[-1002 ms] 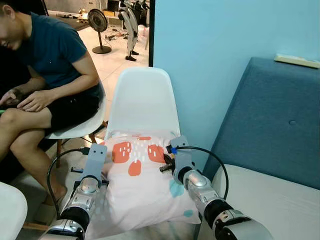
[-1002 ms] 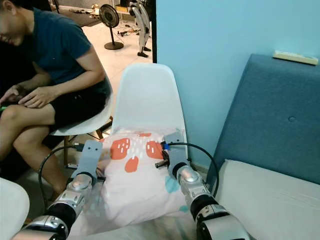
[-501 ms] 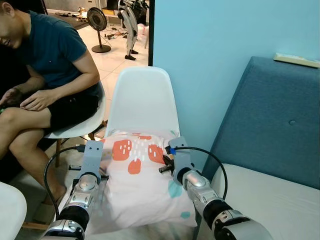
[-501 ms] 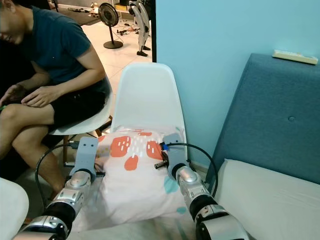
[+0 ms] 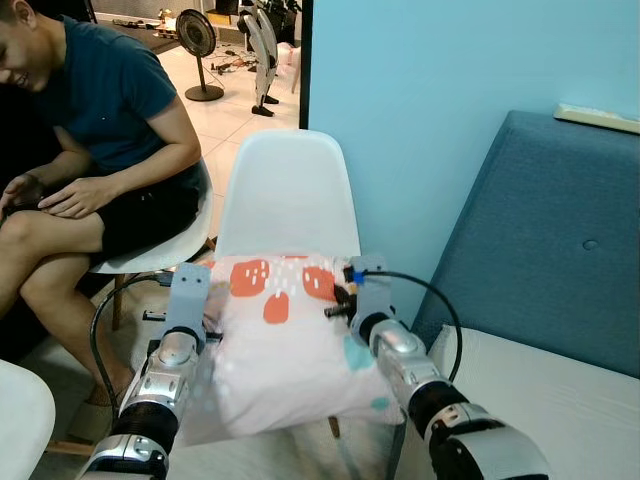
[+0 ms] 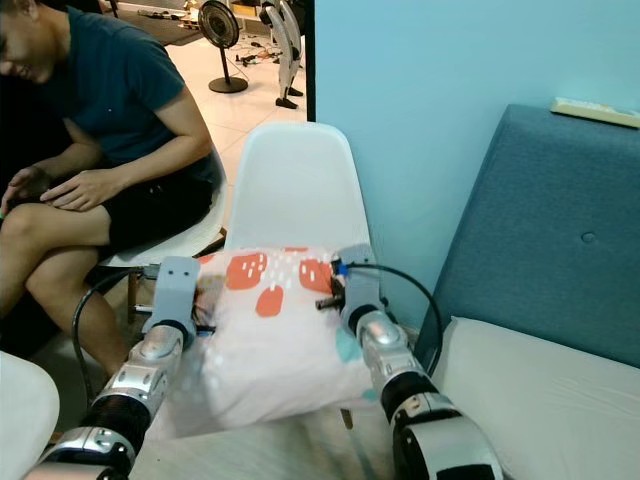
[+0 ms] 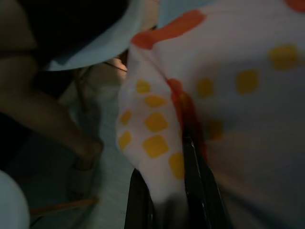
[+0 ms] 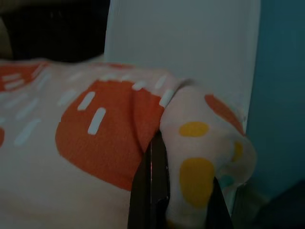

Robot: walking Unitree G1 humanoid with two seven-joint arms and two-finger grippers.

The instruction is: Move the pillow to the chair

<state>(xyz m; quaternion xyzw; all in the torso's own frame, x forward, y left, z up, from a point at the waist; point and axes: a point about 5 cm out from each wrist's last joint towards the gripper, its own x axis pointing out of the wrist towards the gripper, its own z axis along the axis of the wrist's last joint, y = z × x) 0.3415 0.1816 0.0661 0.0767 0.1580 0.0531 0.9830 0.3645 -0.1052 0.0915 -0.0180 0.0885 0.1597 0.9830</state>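
Note:
A pale pink pillow (image 5: 290, 350) with orange blotches hangs in the air between my two arms, just in front of the white chair (image 5: 285, 195). My left gripper (image 7: 167, 191) is shut on the pillow's left corner (image 7: 152, 143), the fabric pinched between its black fingers (image 7: 195, 181). At the pillow's right corner (image 8: 200, 143) my right gripper (image 8: 178, 191) is shut too, with cloth bunched between its fingers (image 8: 155, 181). The pillow's far edge reaches over the front of the chair seat, which it hides.
A person (image 5: 90, 150) in a dark blue shirt sits on a second white chair (image 5: 160, 255) close on the left. A blue wall (image 5: 440, 90) stands right behind the chair. A blue sofa (image 5: 540, 250) with a white cushion (image 5: 560, 400) lies on the right.
Both grippers have lifted the pillow higher and carried it a little toward the chair back; its lower edge now hangs free of the floor.

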